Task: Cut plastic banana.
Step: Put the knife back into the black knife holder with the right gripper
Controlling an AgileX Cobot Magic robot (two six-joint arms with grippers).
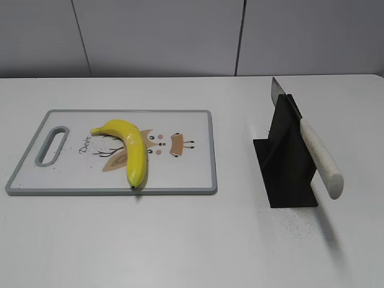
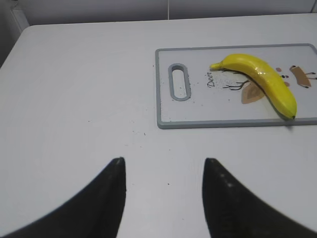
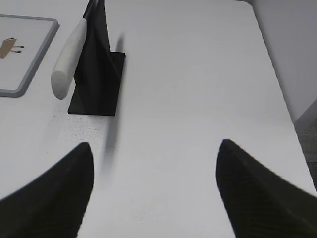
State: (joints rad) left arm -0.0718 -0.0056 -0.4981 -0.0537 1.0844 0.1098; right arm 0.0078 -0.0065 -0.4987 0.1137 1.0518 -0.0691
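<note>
The plastic banana point(image 1: 133, 149) is glossy yellow and curved. It lies on a white cutting board point(image 1: 192, 123) with a grey rim and a deer print, on the left of the table. It also shows in the left wrist view point(image 2: 262, 79). A knife with a white handle point(image 1: 320, 157) rests blade-up in a black stand point(image 1: 288, 162) on the right, also in the right wrist view point(image 3: 69, 57). My left gripper point(image 2: 164, 161) is open and empty over bare table, short of the board. My right gripper point(image 3: 154, 145) is open and empty, short of the knife stand point(image 3: 99, 74). Neither arm shows in the exterior view.
The board point(image 2: 166, 114) has a grey handle slot point(image 2: 179, 82) at its left end. The white table's right edge point(image 3: 277, 79) runs close to the right gripper. A grey panelled wall point(image 1: 180, 36) stands behind the table.
</note>
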